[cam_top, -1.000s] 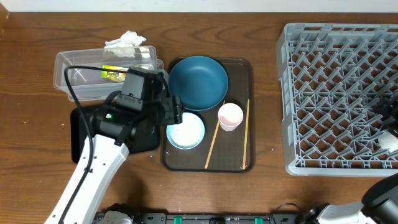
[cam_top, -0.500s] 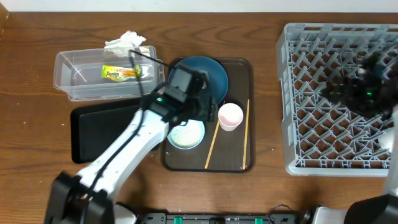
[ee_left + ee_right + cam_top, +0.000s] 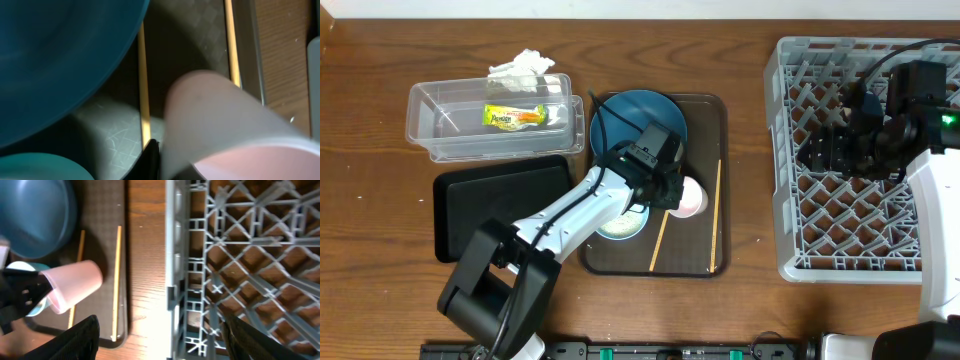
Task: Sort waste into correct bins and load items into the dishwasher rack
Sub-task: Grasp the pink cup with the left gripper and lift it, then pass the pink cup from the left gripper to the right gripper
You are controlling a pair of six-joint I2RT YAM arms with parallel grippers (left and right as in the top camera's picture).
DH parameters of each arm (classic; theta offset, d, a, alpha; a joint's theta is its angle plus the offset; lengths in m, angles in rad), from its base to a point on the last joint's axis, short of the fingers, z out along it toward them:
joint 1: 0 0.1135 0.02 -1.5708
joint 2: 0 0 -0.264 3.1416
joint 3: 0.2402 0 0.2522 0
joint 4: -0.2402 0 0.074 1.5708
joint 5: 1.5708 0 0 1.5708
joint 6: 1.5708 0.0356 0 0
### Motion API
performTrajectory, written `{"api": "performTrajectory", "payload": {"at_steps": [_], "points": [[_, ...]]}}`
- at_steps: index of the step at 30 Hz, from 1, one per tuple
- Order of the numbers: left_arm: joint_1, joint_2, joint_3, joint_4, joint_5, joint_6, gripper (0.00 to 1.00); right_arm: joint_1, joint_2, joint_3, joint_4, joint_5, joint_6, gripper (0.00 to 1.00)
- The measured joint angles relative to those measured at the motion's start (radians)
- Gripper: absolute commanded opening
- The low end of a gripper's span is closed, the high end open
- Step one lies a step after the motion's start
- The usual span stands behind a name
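My left gripper (image 3: 674,194) is shut on the rim of the small pink cup (image 3: 694,198), which stands on the brown serving tray. In the left wrist view one black finger (image 3: 151,161) presses against the cup wall (image 3: 225,115). From the right wrist the pink cup (image 3: 75,285) looks tilted. The dark blue plate (image 3: 638,125) lies behind it. The pale bowl (image 3: 618,224) is mostly hidden under my left arm. Two chopsticks (image 3: 716,215) (image 3: 660,240) lie beside the cup. My right gripper (image 3: 820,155) hangs open and empty over the left part of the grey rack (image 3: 860,230).
The clear tub (image 3: 450,135) at the left holds a snack wrapper (image 3: 515,116), with a crumpled tissue (image 3: 520,68) behind it. The black tray (image 3: 490,205) sits in front of the tub. The brown serving tray (image 3: 705,262) lies between the bins and the rack.
My left arm swung right from over the black tray to the pink cup and shut on its rim. My right arm came in over the rack's left side.
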Motion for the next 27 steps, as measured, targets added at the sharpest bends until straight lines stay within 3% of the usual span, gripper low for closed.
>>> {"api": "performTrajectory", "payload": {"at_steps": [4, 6, 8, 12, 19, 27], "points": [[0.013, -0.010, 0.000, -0.004, 0.014, -0.016, 0.06, 0.000, 0.000, 0.000, -0.002, 0.028, -0.002, 0.81], [0.035, -0.034, 0.000, -0.004, 0.051, -0.039, 0.06, 0.000, 0.000, 0.000, -0.002, 0.040, 0.000, 0.89], [0.073, -0.073, 0.000, -0.003, 0.112, -0.064, 0.06, 0.000, 0.000, 0.000, -0.002, 0.047, 0.005, 0.98], [0.183, -0.156, 0.000, 0.012, 0.273, -0.116, 0.06, 0.000, 0.002, 0.000, 0.000, 0.016, -0.007, 0.99], [0.349, -0.178, 0.000, 0.143, 0.634, -0.212, 0.06, 0.016, 0.014, -0.008, 0.001, -0.381, -0.224, 0.99], [0.327, -0.178, 0.000, 0.318, 0.866, -0.335, 0.06, 0.151, 0.016, -0.054, 0.033, -0.692, -0.413, 0.99]]}}
